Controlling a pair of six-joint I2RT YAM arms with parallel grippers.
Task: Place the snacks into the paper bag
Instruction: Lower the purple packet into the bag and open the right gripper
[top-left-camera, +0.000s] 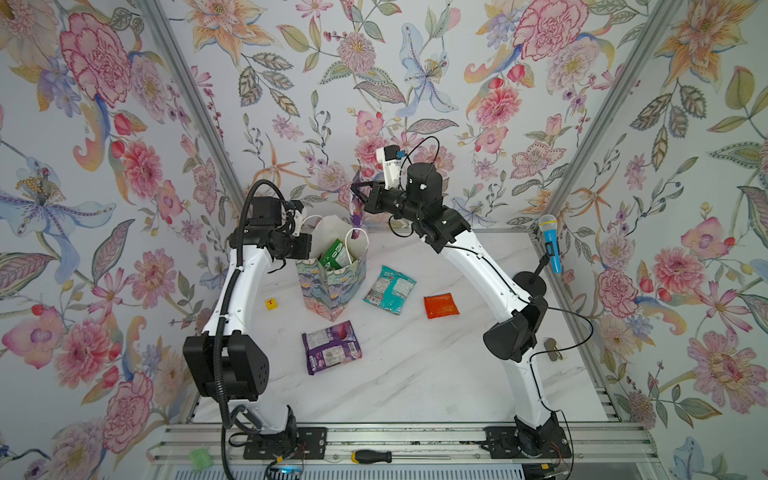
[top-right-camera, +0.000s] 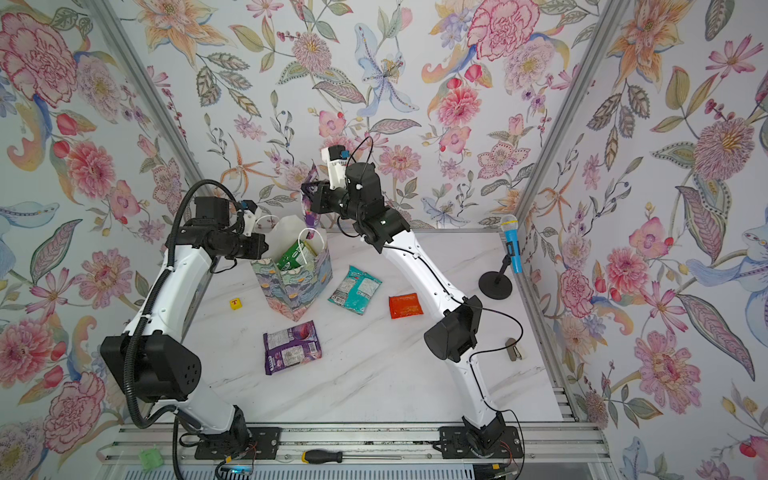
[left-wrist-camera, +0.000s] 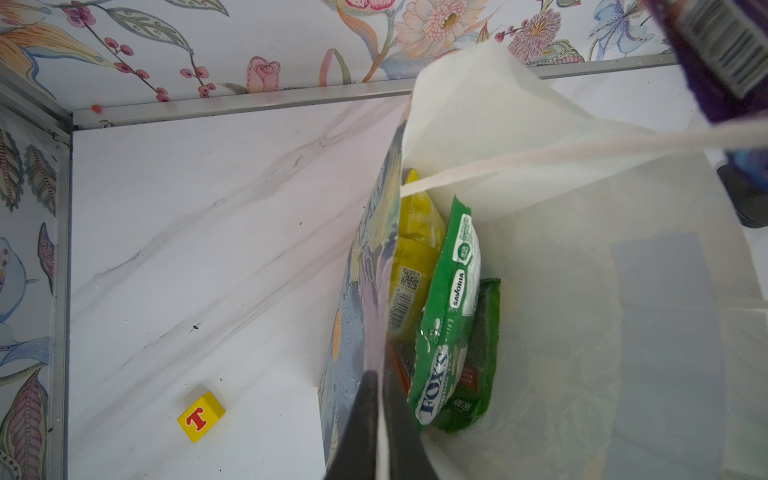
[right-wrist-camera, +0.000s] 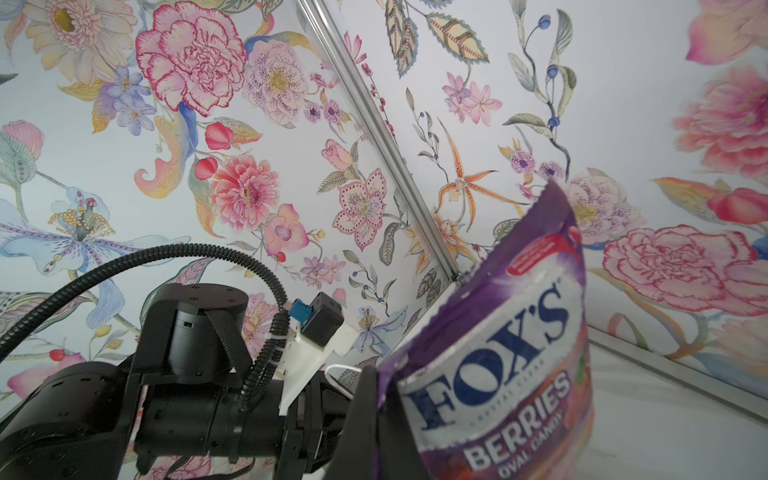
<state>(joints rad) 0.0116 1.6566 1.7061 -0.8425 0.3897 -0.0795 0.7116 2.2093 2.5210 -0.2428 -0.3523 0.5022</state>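
The paper bag (top-left-camera: 332, 286) (top-right-camera: 296, 291) stands upright at the table's back left. My left gripper (top-left-camera: 306, 250) (left-wrist-camera: 380, 378) is shut on its left wall (left-wrist-camera: 365, 291). Inside the bag stand a green FOX'S pouch (left-wrist-camera: 451, 316) (top-left-camera: 337, 254) and a yellow pouch (left-wrist-camera: 415, 253), with a darker green one behind them. My right gripper (top-left-camera: 358, 193) (right-wrist-camera: 376, 374) is shut on a purple FOX'S Berries pouch (right-wrist-camera: 498, 353) (top-left-camera: 356, 212), which hangs above the bag's far rim. On the table lie a teal pouch (top-left-camera: 390, 289), an orange-red packet (top-left-camera: 441, 305) and another purple pouch (top-left-camera: 331, 347).
A yellow cube with a red T (top-left-camera: 272, 304) (left-wrist-camera: 201, 417) sits left of the bag. A blue microphone (top-left-camera: 549, 243) on a black stand is at the back right corner. A screwdriver (top-left-camera: 372, 456) lies on the front rail. A small metal piece (top-left-camera: 555, 349) lies near the right edge.
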